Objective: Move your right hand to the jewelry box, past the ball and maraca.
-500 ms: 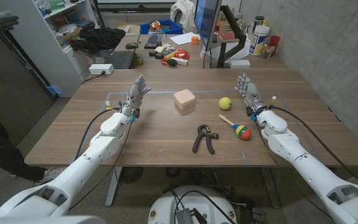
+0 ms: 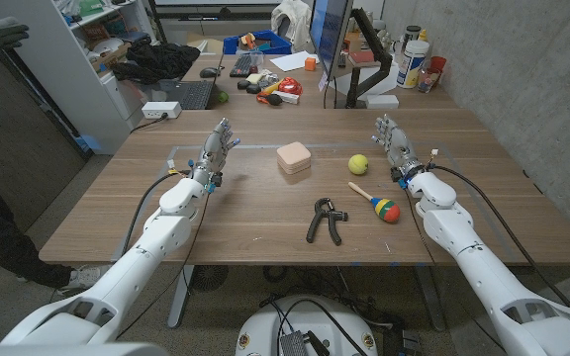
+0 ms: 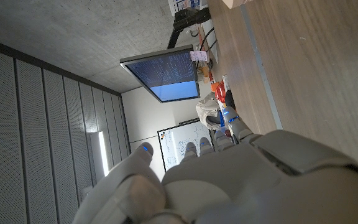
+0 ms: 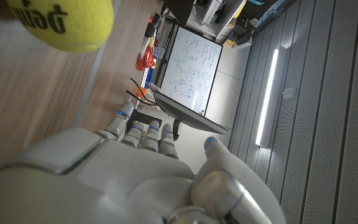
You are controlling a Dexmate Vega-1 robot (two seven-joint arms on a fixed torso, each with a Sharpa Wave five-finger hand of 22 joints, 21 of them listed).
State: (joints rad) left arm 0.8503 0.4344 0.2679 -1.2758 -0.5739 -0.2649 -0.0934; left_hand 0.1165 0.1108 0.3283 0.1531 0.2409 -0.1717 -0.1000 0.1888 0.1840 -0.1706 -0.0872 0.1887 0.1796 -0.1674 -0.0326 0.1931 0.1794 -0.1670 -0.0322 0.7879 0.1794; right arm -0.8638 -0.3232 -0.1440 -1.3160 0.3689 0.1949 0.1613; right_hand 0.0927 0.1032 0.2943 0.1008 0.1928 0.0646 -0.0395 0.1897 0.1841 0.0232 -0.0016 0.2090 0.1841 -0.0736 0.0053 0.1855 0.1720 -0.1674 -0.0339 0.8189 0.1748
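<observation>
Holding my right hand (image 2: 392, 140) raised over the table's (image 2: 216, 222) right side, I see its fingers loosely apart and reaching away from me, with nothing in them. In the right wrist view the back of that hand (image 4: 123, 180) is smooth pale shell, and the yellow felt ball (image 4: 64, 22) shows close ahead on the wood with black lettering on it. My left hand (image 2: 216, 150) mirrors it on the far side, fingers spread and empty; its rounded white back (image 3: 229, 180) fronts the left wrist view.

From the head view, the ball (image 2: 358, 163) sits just inboard of my right hand. Nearer me lies the maraca (image 2: 376, 202), a slim wooden handle ending in a striped, many-coloured bulb. The jewelry box (image 2: 294, 158), a squat pinkish square with rounded corners, rests near the table's middle, left of the ball and apart from it. A black hand-grip exerciser (image 2: 326, 220) lies toward the near edge, below the box.

Bare wood runs between ball and box, and along the table's far edge behind both.
</observation>
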